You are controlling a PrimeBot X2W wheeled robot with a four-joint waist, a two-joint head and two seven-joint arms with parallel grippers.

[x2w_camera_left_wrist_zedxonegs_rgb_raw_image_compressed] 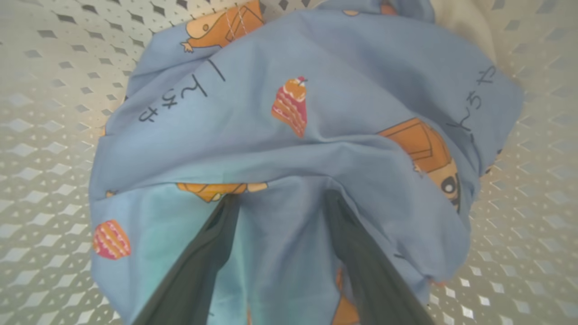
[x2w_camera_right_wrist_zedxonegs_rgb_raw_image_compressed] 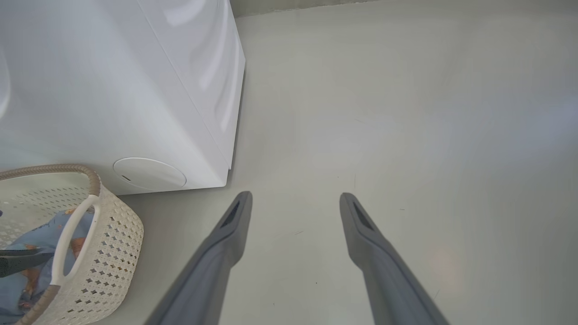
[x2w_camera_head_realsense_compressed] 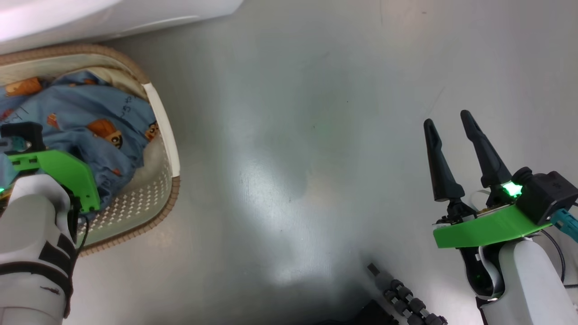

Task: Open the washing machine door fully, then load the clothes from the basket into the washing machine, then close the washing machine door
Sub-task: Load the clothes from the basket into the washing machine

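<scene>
Open grey floor [x2w_camera_head_realsense_compressed: 293, 158] takes the whole middle and right of the head view, with free room around the right gripper [x2w_camera_head_realsense_compressed: 447, 118]. The washing machine [x2w_camera_right_wrist_zedxonegs_rgb_raw_image_compressed: 113, 90] stands at the upper left; its white lower corner edge meets the floor, and a round white cap [x2w_camera_right_wrist_zedxonegs_rgb_raw_image_compressed: 149, 174] sits low on its front. The basket [x2w_camera_head_realsense_compressed: 171, 198] sits on the floor just beside that front, and its brown rim and white handle bound the left arm's space. The clothes [x2w_camera_head_realsense_compressed: 90, 113] lie inside the basket, 1 blue heap. A dark ribbed part [x2w_camera_head_realsense_compressed: 406, 302] lies near the bottom edge. The left gripper [x2w_camera_left_wrist_zedxonegs_rgb_raw_image_compressed: 280, 198] points down into the heap, its 2 fingers spread, cloth between them, tips under a fold, not clamped. The right gripper hovers over bare floor, fingers apart, holding nothing.
</scene>
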